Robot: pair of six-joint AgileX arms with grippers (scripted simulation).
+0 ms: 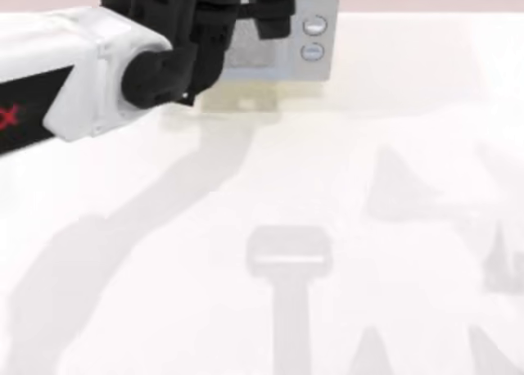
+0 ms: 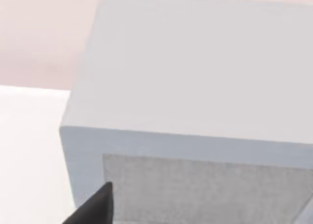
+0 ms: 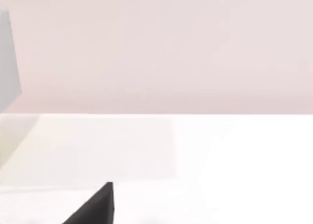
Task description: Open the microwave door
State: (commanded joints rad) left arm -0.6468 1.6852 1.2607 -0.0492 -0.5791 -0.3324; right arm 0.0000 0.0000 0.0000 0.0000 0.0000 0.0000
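Observation:
The microwave [image 1: 318, 5] stands at the table's far edge, its top [image 2: 195, 62] filling the left wrist view. The microwave door [image 1: 255, 57] faces the table, and its speckled mesh window [image 2: 205, 190] lies flush in the grey frame, so the door looks shut. My left gripper [image 1: 266, 15] hovers over the door's front, just left of the two knobs. In the left wrist view my left gripper [image 2: 198, 219] is open, with one dark fingertip [image 2: 100, 207] at the window's edge and nothing held. My right gripper [image 3: 142, 216] is parked off the top view and open, with one fingertip [image 3: 100, 207] over bare table.
The control panel carries an upper knob [image 1: 313, 26] and a lower knob [image 1: 312, 52]. My left arm's white link [image 1: 74, 72] crosses the far left of the table. A grey corner of the microwave [image 3: 7, 62] shows in the right wrist view. Arm shadows fall on the white tabletop [image 1: 286, 260].

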